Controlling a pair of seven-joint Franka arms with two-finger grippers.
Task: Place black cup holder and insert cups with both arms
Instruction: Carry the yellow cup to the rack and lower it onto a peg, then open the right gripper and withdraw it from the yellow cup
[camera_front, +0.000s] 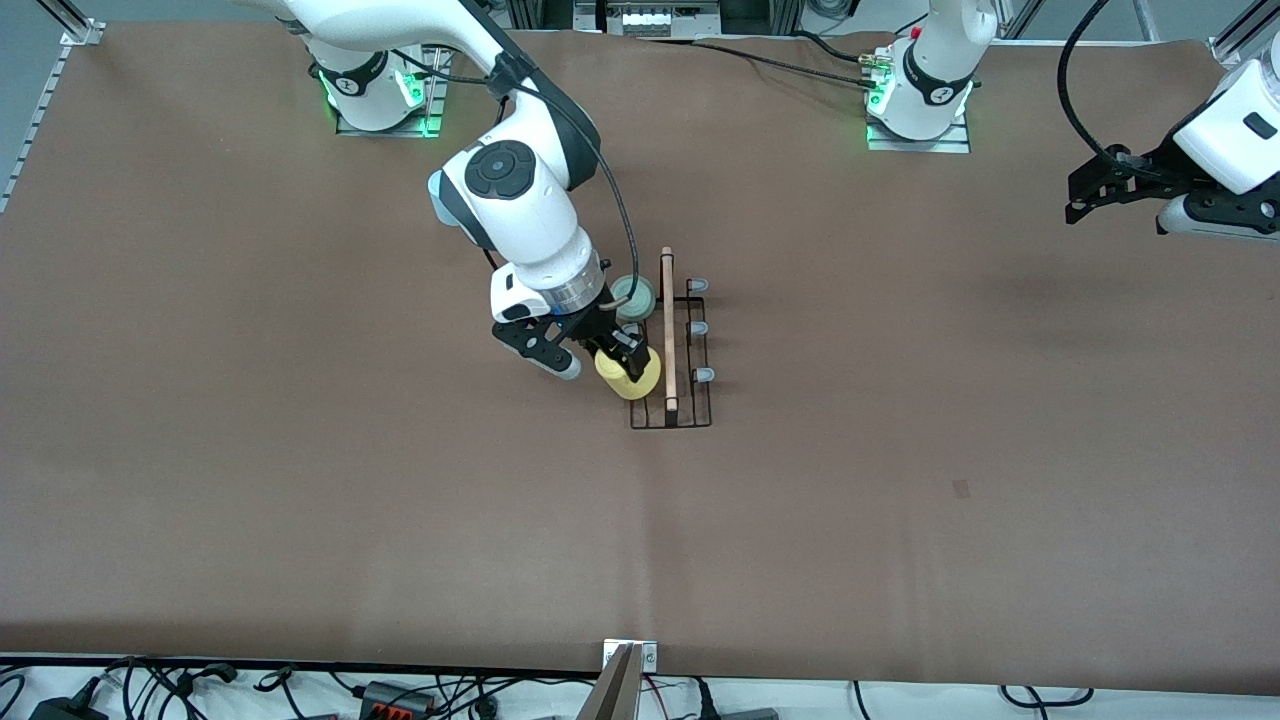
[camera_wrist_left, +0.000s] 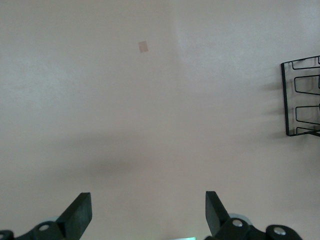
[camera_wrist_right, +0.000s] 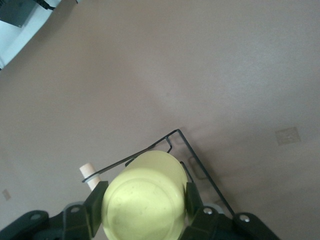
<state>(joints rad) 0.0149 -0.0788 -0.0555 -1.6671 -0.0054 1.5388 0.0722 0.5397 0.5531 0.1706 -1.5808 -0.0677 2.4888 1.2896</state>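
Observation:
The black cup holder (camera_front: 690, 400) stands mid-table with its wooden rod handle (camera_front: 668, 330) on top and pale-capped pegs (camera_front: 704, 375) on the side toward the left arm's end. A mint green cup (camera_front: 635, 296) hangs on a peg on the side toward the right arm's end. My right gripper (camera_front: 622, 360) is shut on the yellow cup (camera_front: 630, 376), holding it at the holder's near peg; the right wrist view shows the cup (camera_wrist_right: 145, 200) between the fingers (camera_wrist_right: 94, 205). My left gripper (camera_front: 1082, 195) waits open and empty over the table's left-arm end; its fingers (camera_wrist_left: 80, 212) show. The blue cup is partly in view beside my right arm.
A small dark patch (camera_front: 961, 488) marks the brown table cover. The holder's corner (camera_wrist_left: 302, 97) shows at the edge of the left wrist view. Cables and a metal bracket (camera_front: 628, 660) lie along the table's near edge.

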